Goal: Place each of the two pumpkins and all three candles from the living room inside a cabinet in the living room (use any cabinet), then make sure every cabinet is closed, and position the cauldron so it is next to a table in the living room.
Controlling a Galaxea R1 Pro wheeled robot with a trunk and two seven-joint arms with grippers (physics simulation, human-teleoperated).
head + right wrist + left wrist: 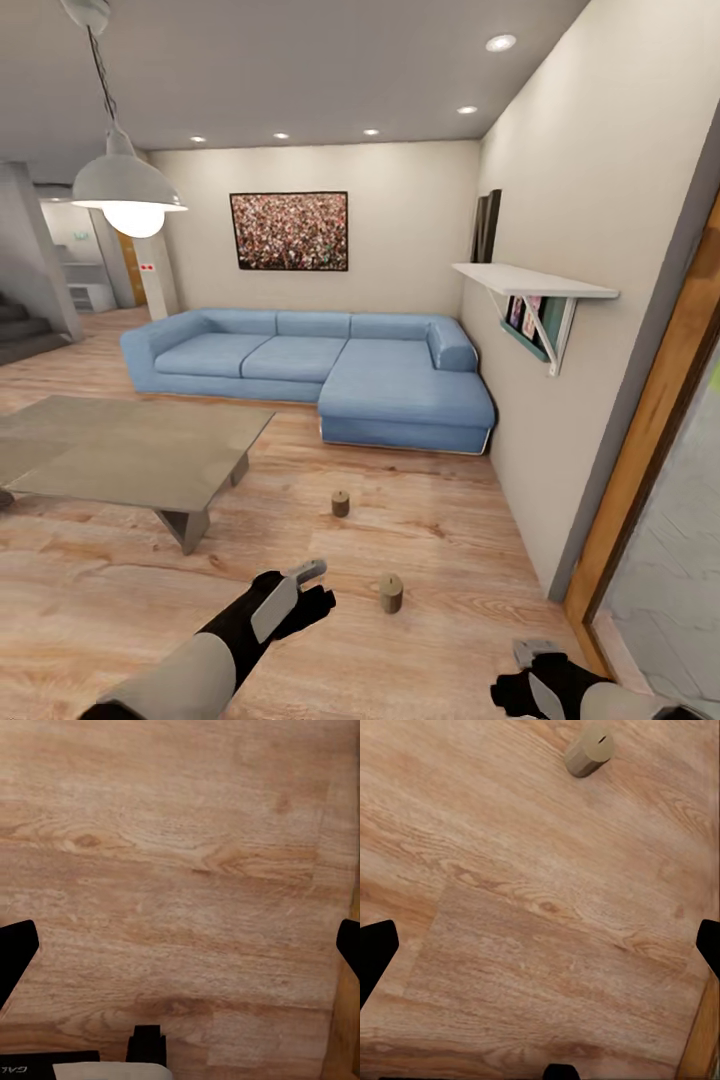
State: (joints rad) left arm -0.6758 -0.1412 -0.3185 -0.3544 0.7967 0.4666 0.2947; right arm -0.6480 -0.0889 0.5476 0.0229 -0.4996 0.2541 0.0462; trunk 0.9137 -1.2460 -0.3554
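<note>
Two tan candles stand upright on the wooden floor. The near candle (391, 592) is just right of my left gripper (306, 574); the far candle (341, 503) stands closer to the sofa. In the left wrist view a candle (589, 754) lies ahead of my open left gripper (540, 952), whose fingers are wide apart over bare floor. At the lower right my right gripper (535, 655) is open too, and bare planks show between its fingers (16, 949). The grey-beige coffee table (130, 450) stands to the left. The pumpkins, the cabinet and the cauldron are out of view.
A blue corner sofa (330, 365) lines the far wall. A white wall shelf (535, 280) juts from the right wall above the floor. A wooden door frame (650, 440) stands at the right. A pendant lamp (128, 190) hangs at upper left.
</note>
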